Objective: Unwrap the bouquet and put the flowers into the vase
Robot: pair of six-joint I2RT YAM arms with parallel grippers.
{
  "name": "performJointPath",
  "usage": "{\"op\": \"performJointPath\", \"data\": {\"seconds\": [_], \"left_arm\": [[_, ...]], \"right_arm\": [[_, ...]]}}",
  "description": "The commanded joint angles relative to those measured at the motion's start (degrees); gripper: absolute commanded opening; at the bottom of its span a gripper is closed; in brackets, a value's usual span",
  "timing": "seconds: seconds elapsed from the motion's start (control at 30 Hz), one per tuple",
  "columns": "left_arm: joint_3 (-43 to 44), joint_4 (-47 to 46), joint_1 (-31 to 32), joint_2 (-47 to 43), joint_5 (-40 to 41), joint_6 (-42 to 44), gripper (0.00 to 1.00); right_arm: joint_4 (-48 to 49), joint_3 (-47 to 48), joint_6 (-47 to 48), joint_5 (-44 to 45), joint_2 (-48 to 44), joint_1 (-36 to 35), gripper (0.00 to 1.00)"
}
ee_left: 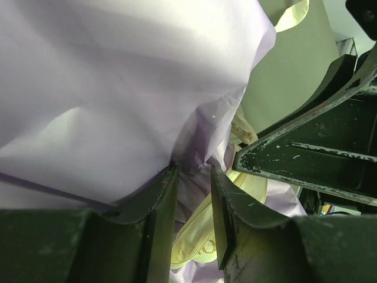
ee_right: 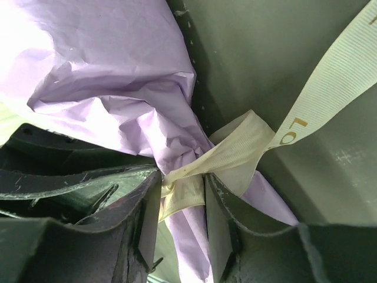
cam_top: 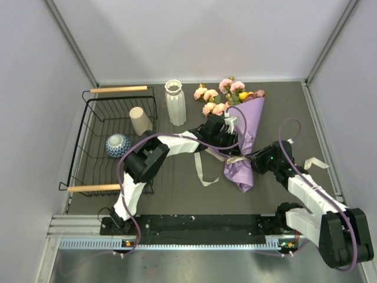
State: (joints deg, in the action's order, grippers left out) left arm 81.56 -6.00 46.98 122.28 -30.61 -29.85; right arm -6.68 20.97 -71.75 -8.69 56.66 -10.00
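Bouquet: a bouquet (cam_top: pixel 248 132) of roses in a lilac paper wrap (ee_right: pixel 106 76) lies flat on the dark grey table (cam_top: pixel 177 184), right of centre, with its blooms toward the back wall and its pointed tail toward the arms.
Flowers: pink, peach and yellow flowers (cam_top: pixel 227 94) spill from the open end of the wrap, near the vase but apart from it.
Ribbon: a cream ribbed ribbon (ee_right: pixel 235 159) cinches the wrap's narrow waist, and loose ends trail on the table.
Right gripper: the right gripper (ee_right: pixel 182 200) pinches the ribbon at the knot.
Left gripper: the left gripper (ee_left: pixel 193 206) has its fingers a narrow gap apart, with crumpled wrap and ribbon between them; whether they clamp cannot be told.
Vase: a tall white ribbed vase (cam_top: pixel 175 101) stands upright left of the blooms.
Basket: a black wire basket (cam_top: pixel 79 137) at far left holds a beige cup (cam_top: pixel 140 121) and a blue-patterned bowl (cam_top: pixel 118 145).
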Motion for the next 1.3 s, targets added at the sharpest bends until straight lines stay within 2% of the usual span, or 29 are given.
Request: {"op": "performJointPath", "data": {"seconds": [0.0, 0.07, 0.2, 0.23, 0.37, 0.4, 0.5, 0.6, 0.7, 0.87, 1.0, 1.27], "left_arm": [[-0.2, 1.6, 0.0, -1.5, 0.4, 1.4, 0.35], [-0.3, 1.6, 0.0, -1.6, 0.5, 1.4, 0.35], [-0.5, 1.6, 0.0, -1.7, 0.6, 1.4, 0.35], [-0.5, 1.7, 0.0, -1.7, 0.7, 1.4, 0.35], [-0.5, 2.2, 0.0, -2.0, 1.2, 1.9, 0.35], [-0.5, 2.4, 0.0, -2.2, 1.3, 2.0, 0.35], [-0.5, 2.9, 0.0, -2.8, 1.1, 2.3, 0.38], [-0.2, 3.5, 0.0, -4.1, 0.6, 2.3, 0.4], [0.0, 3.1, -0.4, -6.0, -1.9, 1.1, 0.44], [0.7, 1.7, -1.2, -8.3, -4.6, -1.4, 0.48], [0.2, 0.0, -3.2, -8.5, -6.2, -3.7, 0.45], [-1.0, -0.7, -4.2, -8.4, -6.8, -4.1, 0.41]], "right_arm": [[6.2, 0.8, -2.0, -1.1, -0.1, 0.2, 0.34], [5.9, 1.2, -2.0, -0.6, -0.6, 0.2, 0.33], [5.2, 0.8, -2.1, 1.4, -1.8, 0.2, 0.05], [5.0, 0.9, -1.8, 1.6, -2.2, 0.2, 0.04], [-0.3, 1.9, 1.4, 4.0, -6.7, 0.2, 0.07], [-0.8, 1.8, 2.5, 4.6, -7.6, 0.2, 0.19], [-1.3, 2.1, 8.7, 3.4, -10.8, 0.2, 0.37], [-1.5, 3.8, 17.3, 0.3, -12.7, 0.2, 0.45], [-0.8, 4.3, 21.8, -2.8, -14.6, 0.2, 0.45], [3.5, 2.9, 20.9, -6.6, -14.6, 0.0, 0.43], [8.2, 2.6, 18.3, -8.4, -10.6, -1.6, 0.37], [8.7, 4.1, 15.9, -5.2, -4.6, -7.1, 0.29]]}}
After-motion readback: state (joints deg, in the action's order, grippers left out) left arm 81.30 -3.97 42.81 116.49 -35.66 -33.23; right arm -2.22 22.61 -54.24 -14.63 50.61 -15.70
